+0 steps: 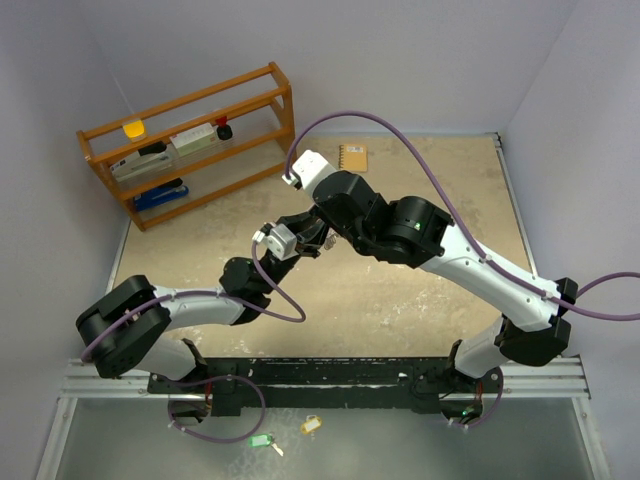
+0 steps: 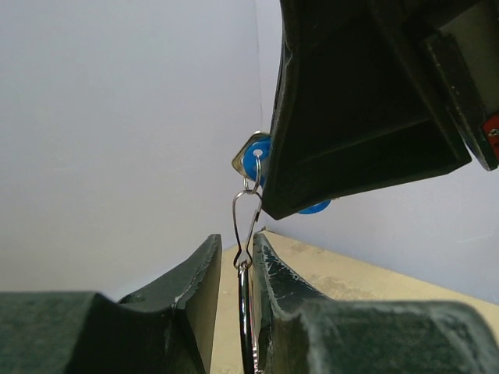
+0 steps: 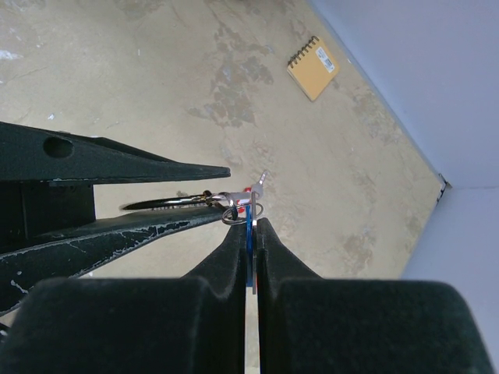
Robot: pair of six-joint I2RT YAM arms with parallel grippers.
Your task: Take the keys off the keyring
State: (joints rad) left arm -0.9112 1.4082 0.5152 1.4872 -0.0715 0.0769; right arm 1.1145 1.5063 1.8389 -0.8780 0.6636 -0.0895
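My left gripper is part open around the thin silver keyring, which stands edge-on between its fingers, close against the right finger. A bent wire clip joins the ring to the blue-tagged key. My right gripper is shut on that blue tag, seen edge-on between its pads. The keyring runs left from there between the left fingers. A bit of the red tag shows behind the clip. In the top view both grippers meet above mid-table.
A wooden rack with small items stands at the back left. An orange notebook lies at the back of the table, also in the right wrist view. A green tag and a yellow tag lie below the near rail.
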